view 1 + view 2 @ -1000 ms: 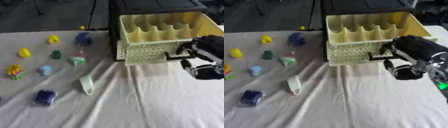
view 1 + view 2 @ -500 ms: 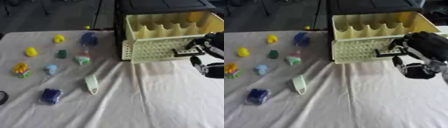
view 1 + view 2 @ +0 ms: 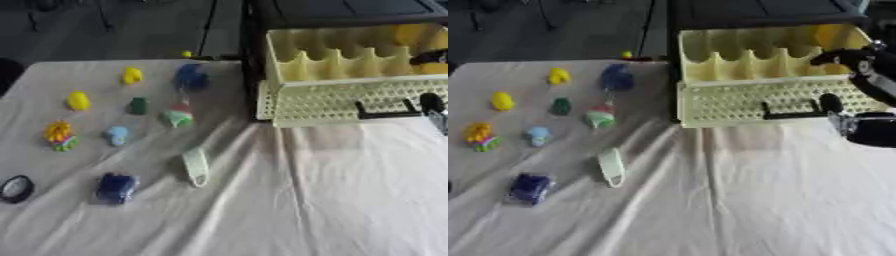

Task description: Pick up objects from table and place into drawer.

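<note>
Although the drawer (image 3: 772,75) stands pulled out at our 1 o'clock with its pale yellow compartments open to the top, we see our right hand (image 3: 866,100) now sitting further toward 3 o'clock than it did a second ago; part of that is our head tilting, since the whole scene has slid across the views. The hand is just beside the drawer's perforated front, near the dark handle bar (image 3: 791,109), and its fingers (image 3: 830,102) look curled, though we cannot tell whether they touch the handle or hold anything. Our left hand shows in neither view. Every object we have to move lies on the bench's white cloth (image 3: 289,200) at our 9 to 11 o'clock, well apart from the drawer: a blue toy (image 3: 191,76) and a small yellow one (image 3: 132,75) furthest away, another yellow piece (image 3: 78,101), a dark green piece (image 3: 138,105), a green-and-white toy (image 3: 178,116), a pale blue piece (image 3: 116,134), a yellow-and-orange toy (image 3: 59,135), a pale green oblong (image 3: 195,166) nearest the middle, a dark blue packet in clear plastic, and a black ring-shaped thing (image 3: 16,188) at the edge. We judge the drawer ready and the picking not yet begun; the oblong looks the nearest first reach.
</note>
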Action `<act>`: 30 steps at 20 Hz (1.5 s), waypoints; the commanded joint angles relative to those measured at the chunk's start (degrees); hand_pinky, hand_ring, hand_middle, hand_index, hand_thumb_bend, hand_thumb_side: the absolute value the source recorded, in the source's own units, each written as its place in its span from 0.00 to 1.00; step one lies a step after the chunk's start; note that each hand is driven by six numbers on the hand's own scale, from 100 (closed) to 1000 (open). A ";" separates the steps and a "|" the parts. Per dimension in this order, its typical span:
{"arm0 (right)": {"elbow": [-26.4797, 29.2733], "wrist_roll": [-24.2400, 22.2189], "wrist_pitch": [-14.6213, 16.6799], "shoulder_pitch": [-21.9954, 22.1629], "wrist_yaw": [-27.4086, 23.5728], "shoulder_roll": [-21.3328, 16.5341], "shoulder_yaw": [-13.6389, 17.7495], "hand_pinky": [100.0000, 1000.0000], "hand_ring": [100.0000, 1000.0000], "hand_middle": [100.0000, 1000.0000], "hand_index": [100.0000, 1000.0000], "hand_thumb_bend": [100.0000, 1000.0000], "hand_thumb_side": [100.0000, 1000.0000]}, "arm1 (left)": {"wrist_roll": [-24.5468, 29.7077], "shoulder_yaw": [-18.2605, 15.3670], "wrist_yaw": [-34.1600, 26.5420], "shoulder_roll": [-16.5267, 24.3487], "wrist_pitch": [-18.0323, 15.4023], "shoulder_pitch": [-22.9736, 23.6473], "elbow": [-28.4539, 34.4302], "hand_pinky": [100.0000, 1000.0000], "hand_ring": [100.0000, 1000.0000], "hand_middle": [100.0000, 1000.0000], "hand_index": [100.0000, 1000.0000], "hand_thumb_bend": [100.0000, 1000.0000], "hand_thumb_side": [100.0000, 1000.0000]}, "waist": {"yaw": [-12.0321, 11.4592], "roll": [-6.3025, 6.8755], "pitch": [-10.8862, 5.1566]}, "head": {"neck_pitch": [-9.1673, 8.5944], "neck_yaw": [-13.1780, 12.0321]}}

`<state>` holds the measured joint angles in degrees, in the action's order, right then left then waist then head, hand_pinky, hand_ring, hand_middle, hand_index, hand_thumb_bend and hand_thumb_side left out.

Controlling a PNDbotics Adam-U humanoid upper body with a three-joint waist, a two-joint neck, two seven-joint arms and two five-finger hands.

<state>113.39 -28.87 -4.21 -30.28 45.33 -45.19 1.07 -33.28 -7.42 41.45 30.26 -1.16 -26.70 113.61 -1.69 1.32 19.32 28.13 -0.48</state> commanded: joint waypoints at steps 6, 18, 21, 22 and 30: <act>1.20 1.02 0.37 -0.76 -1.08 -1.90 1.52 0.00 0.05 0.02 0.86 0.00 0.03 | -0.26 -0.75 0.17 1.55 0.01 -0.53 0.99 0.47 0.62 0.80 0.86 0.00 1.00 | 0.05 0.06 -0.90 | 0.18 0.56; 1.20 52.80 7.80 -3.72 -14.95 0.98 6.09 0.60 0.68 0.68 0.81 0.00 0.85 | 5.77 -0.01 0.68 5.70 2.71 0.54 0.99 0.51 0.65 0.75 0.85 0.21 0.93 | -1.19 0.46 -0.26 | 4.25 -3.89; 1.20 60.99 10.33 -4.00 -15.55 1.87 5.50 0.62 0.72 0.72 0.82 0.00 0.90 | 12.98 0.85 1.25 7.97 2.84 0.51 0.99 0.56 0.69 0.76 0.85 0.29 0.88 | -1.35 0.58 -0.01 | 5.17 -3.11; 1.20 63.08 11.24 -4.13 -15.73 2.14 5.45 0.62 0.73 0.73 0.83 0.00 0.91 | 15.30 1.20 1.34 8.78 2.65 0.44 0.99 0.61 0.72 0.77 0.87 0.33 0.89 | -1.34 0.60 0.05 | 5.33 -2.85; 1.20 71.36 13.77 -3.73 -16.68 3.41 5.10 0.58 0.67 0.70 0.79 0.00 0.80 | 38.57 7.72 -0.68 18.10 0.82 -3.84 0.99 0.69 0.80 0.81 0.97 0.39 0.91 | -0.52 1.12 -0.26 | 5.48 -1.47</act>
<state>113.66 41.79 9.50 -33.67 29.11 -40.95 5.97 2.01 -0.35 41.37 45.03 -0.09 -29.67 113.62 -2.10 2.50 20.41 33.18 -2.15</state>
